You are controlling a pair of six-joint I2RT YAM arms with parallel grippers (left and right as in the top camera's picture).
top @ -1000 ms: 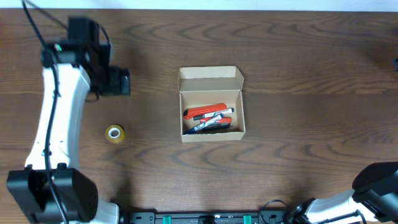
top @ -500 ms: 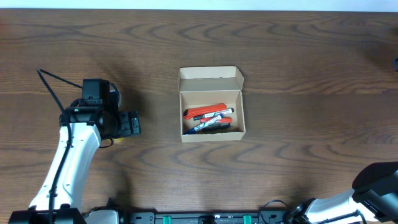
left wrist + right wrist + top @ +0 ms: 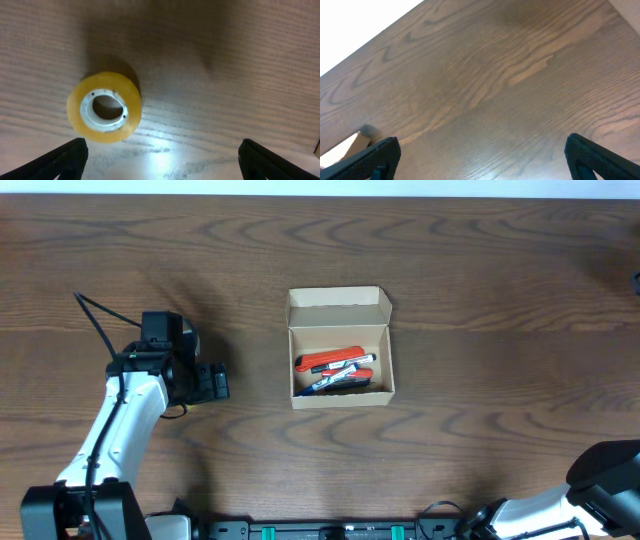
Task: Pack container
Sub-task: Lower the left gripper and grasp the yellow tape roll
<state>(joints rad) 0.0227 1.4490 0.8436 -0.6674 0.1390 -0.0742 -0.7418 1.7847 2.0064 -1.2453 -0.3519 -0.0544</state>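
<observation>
Two grippers are in view, both spread wide and gripping nothing; the container [image 3: 340, 345] sits open near the middle of the table [image 3: 480, 270], its lid flap [image 3: 338, 300] folded back on the far side; inside it lie several markers [image 3: 335, 363], red ones on top and darker ones beneath, set roughly crosswise. Left of the container and well apart from it, the left gripper [image 3: 212, 381] hangs low over the wood; in the left wrist view its two fingertips [image 3: 67, 156] stand at the lower corners with a yellow tape roll [image 3: 104, 107] just ahead of them, lying flat with its white core up, nearer the left-hand finger and touching neither. The right gripper [image 3: 485, 162] is far to the right of the container, toward the back of the table; its camera shows bare wood and, at the lower left, a tan cardboard corner [image 3: 351, 144].
</observation>
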